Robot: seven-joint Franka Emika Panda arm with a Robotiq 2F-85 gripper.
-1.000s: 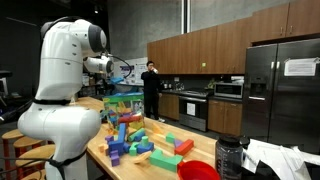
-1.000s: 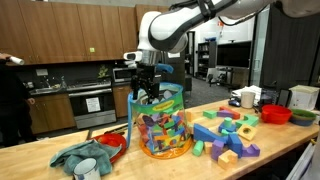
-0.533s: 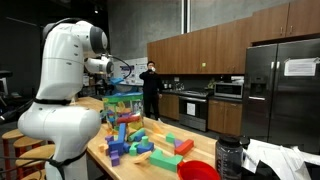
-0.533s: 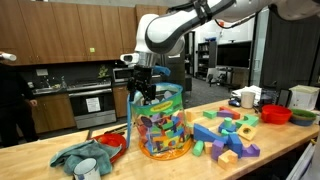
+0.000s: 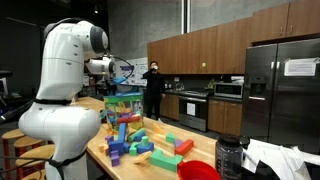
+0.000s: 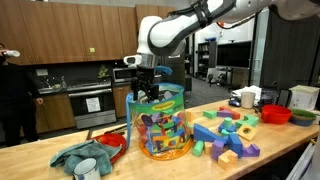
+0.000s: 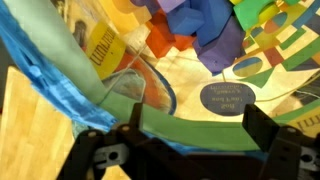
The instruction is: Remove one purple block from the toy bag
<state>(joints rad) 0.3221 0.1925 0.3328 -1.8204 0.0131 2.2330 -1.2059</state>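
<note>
Partly hidden behind the toy bag rim, gripper, its fingers wide apart.

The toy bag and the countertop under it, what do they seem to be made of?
Toy bag: likely thin clear plastic, glossy; coloured blocks show through its sides. Countertop: probably pale wood, satin finish; plank lines and grain show.
</note>
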